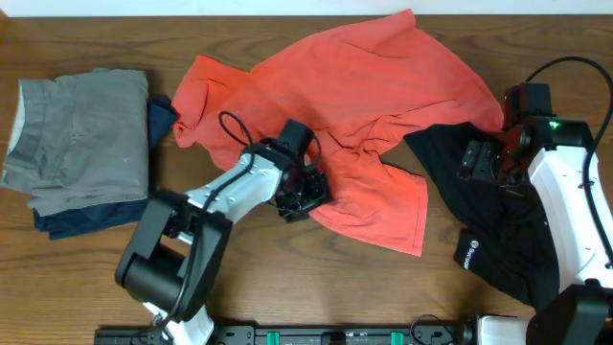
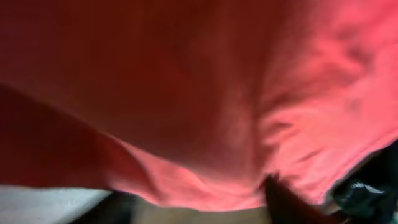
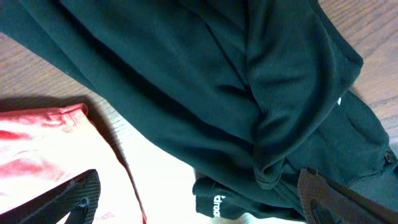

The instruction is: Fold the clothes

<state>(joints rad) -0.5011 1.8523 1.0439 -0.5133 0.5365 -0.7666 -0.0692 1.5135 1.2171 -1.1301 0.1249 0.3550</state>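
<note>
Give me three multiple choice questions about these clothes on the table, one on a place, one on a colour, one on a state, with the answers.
1. Where does the folded grey cloth garment lie? A. at the left end of the table B. at its right end C. in the middle
2. What colour is the soft garment under the right gripper? A. white B. black C. yellow
3. How does the coral-red cloth T-shirt lie? A. neatly folded B. rolled up C. crumpled
Answers: A, it sits far left in the overhead view; B, the cloth below its open fingers is black; C, it is wrinkled and bunched, with the left gripper over it.
</note>
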